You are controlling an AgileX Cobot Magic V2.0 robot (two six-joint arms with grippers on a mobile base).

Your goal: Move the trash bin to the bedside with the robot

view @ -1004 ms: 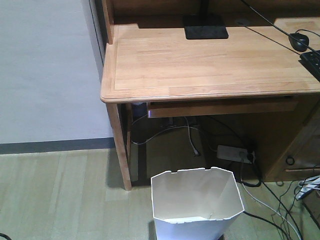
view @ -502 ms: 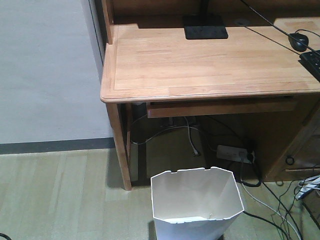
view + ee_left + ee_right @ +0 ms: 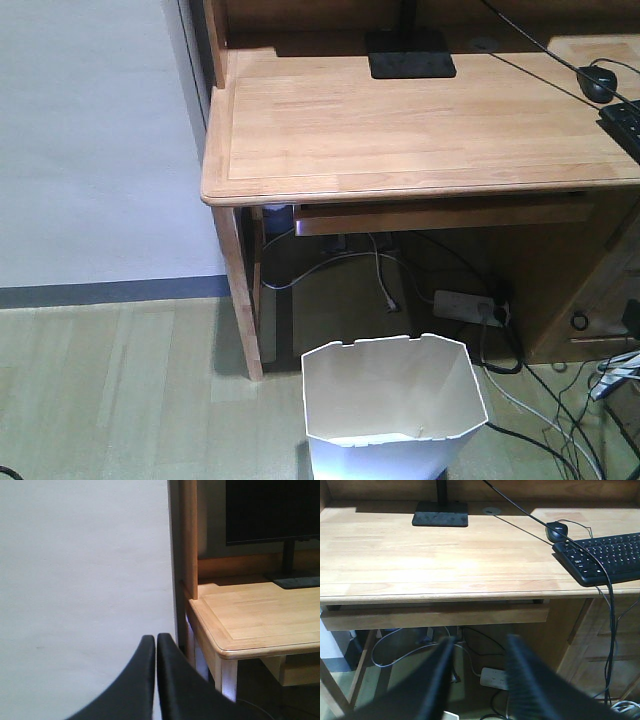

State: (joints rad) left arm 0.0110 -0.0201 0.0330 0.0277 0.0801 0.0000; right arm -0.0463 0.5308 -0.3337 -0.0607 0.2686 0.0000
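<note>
Front view: no shift of the trash bin (image 3: 395,405) since a second ago, so carrying not begun; on the floor below the table (image 3: 400,130) front edge, near its left corner; left wrist view: left end effector (image 3: 155,639) narrow, empty, beside that corner; right wrist view: right end effector (image 3: 481,640) wide, empty, facing the front edge; bin barely seen, a bit of its rim at the bottom edge.

One trash bin (image 3: 390,392), one desk (image 3: 400,130), one monitor (image 3: 272,510), one keyboard (image 3: 605,557), one mouse (image 3: 557,531) and one power strip (image 3: 465,303).

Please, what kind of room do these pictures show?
Probably a home office or study corner. A wooden desk carries a monitor, a keyboard and a mouse; a white trash bin stands on the floor in front.
</note>
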